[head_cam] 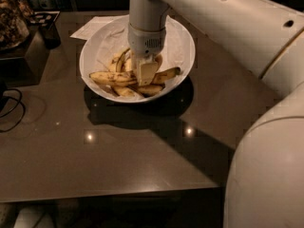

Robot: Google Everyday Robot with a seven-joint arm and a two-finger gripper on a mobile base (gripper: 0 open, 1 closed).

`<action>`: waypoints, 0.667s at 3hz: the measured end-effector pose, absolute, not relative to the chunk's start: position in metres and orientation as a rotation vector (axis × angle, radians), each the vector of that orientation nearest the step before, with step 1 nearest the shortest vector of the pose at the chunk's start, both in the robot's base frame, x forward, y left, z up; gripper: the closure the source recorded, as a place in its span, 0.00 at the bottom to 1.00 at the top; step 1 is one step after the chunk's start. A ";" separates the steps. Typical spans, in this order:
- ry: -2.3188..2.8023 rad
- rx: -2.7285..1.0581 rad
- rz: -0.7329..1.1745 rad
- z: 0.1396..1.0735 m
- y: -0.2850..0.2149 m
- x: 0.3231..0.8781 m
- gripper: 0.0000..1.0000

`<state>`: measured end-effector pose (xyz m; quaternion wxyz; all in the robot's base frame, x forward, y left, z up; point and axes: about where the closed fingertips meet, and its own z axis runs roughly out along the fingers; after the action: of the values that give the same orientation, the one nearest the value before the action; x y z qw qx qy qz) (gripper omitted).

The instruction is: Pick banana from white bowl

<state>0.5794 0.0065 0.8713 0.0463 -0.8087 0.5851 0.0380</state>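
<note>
Arm (pixel 147 13) vertical above the white bowl (pixel 187 37), gripper (pixel 145 74) low beside the banana (pixel 111 77), seemingly touching it; grasp indiscernible.

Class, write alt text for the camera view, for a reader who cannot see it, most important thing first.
The gripper of a white robot arm is down inside a white bowl of bananas on a dark table, by one end of the longest, speckled banana. A black cable lies at the table's left edge.
</note>
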 end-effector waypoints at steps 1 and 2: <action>1.787 -2.468 0.116 0.871 0.006 0.579 1.00; 1.785 -2.417 0.096 0.881 0.007 0.577 1.00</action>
<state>0.5772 0.0066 0.8808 0.0676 -0.8022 0.5923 0.0318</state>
